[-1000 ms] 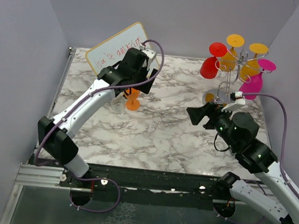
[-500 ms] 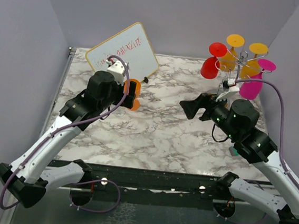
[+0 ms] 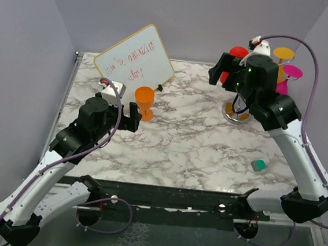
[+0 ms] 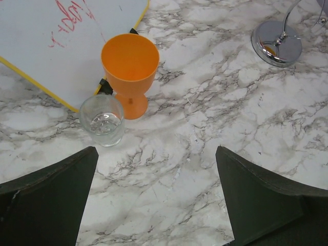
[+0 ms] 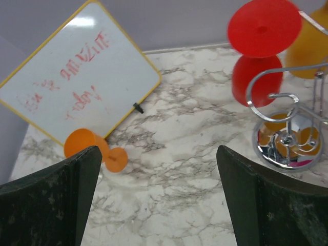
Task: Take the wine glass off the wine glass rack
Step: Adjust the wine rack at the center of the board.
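Note:
The wine glass rack (image 3: 238, 110) stands at the back right, a silver wire stand with a mirrored round base (image 5: 287, 146) and scroll arms (image 5: 277, 95). A red wine glass (image 5: 261, 31) hangs upside down on its left side, and yellow (image 3: 284, 53) and pink (image 3: 292, 71) glasses hang behind. My right gripper (image 3: 221, 70) is open and empty, raised just left of the red glass (image 3: 236, 53). An orange wine glass (image 4: 129, 69) stands upright on the table. My left gripper (image 3: 133, 119) is open and empty, just short of it.
A small clear glass (image 4: 102, 120) stands beside the orange glass's foot. A yellow-framed whiteboard (image 3: 135, 62) leans at the back left. A small teal object (image 3: 258, 164) lies near the right front. Grey walls close in three sides.
My left arm drew back toward the near edge, leaving the orange glass standing. My right arm rose and swung back toward the rack's red glass.

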Controlling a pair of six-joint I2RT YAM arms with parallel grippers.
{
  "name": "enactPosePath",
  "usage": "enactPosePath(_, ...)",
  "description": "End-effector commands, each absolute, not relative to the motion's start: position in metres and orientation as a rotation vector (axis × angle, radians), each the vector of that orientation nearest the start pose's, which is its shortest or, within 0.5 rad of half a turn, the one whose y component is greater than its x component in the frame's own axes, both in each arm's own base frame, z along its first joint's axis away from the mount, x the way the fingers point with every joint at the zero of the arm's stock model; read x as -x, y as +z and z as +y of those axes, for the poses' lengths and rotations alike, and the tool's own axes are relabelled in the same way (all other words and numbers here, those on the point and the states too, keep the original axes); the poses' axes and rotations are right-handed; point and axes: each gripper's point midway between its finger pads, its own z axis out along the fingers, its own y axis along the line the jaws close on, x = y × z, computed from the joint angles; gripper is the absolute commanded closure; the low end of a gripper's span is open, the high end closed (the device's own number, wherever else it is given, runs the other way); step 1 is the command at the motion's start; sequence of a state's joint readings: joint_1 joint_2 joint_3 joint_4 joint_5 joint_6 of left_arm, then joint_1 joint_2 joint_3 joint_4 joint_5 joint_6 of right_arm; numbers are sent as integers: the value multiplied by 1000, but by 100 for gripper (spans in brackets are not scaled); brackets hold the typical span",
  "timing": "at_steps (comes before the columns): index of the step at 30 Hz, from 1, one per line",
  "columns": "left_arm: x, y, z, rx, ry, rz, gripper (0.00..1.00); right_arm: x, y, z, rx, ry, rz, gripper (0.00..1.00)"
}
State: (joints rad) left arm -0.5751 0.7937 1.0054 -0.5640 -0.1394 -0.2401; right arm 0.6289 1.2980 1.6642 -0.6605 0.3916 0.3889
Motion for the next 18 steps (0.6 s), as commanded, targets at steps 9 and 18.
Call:
enactPosePath(9,-236,283,-134,-205,-421,1913,1,-375,410,117,-244,416,1888,5)
enactPosePath(18,-234,285,-133,-208,-422,1914,1,-389,415,88,-375,393,1816,19)
